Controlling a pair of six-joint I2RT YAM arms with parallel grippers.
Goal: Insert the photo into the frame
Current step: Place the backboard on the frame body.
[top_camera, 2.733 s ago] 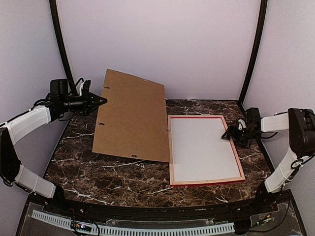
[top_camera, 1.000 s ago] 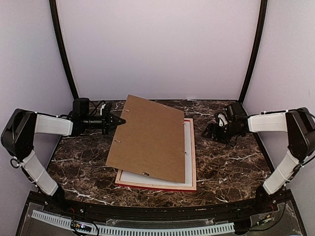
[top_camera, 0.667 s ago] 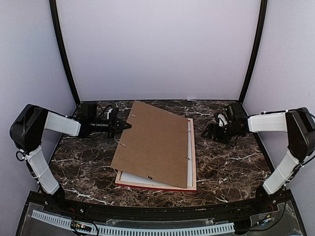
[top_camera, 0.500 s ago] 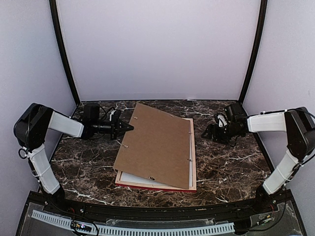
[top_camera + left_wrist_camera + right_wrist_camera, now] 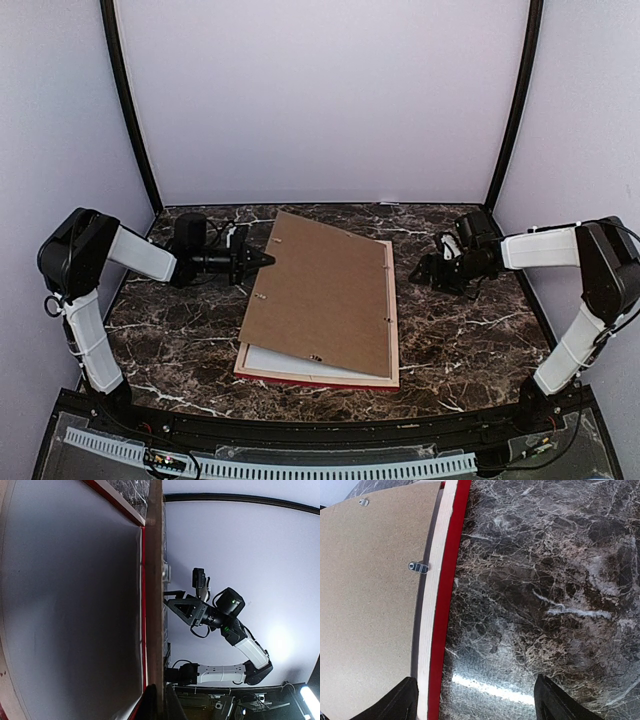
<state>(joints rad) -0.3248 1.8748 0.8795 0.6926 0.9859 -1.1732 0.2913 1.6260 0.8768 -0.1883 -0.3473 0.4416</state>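
The red frame (image 5: 322,381) lies face down mid-table, pale wood rear edges up. Inside it the photo (image 5: 266,361) shows only as a plain white sheet, mostly covered. A brown backing board (image 5: 320,295) slants over both, its far-left corner raised. My left gripper (image 5: 266,259) is shut on that corner. The left wrist view shows the board's edge (image 5: 154,580) pinched between the fingers (image 5: 150,702), with the white sheet (image 5: 70,605) below. My right gripper (image 5: 430,272) rests open on the marble just right of the frame's rail (image 5: 447,595); nothing lies between its fingertips (image 5: 560,702).
A metal clip (image 5: 418,567) sits on the board's right edge. The dark marble table (image 5: 470,330) is walled by lilac panels with black corner posts (image 5: 512,110). The arm bases and a cable tray (image 5: 270,466) run along the near edge.
The left gripper has moved right and down with the backing board, which now lies flatter over the frame. The right arm has moved left, still open.
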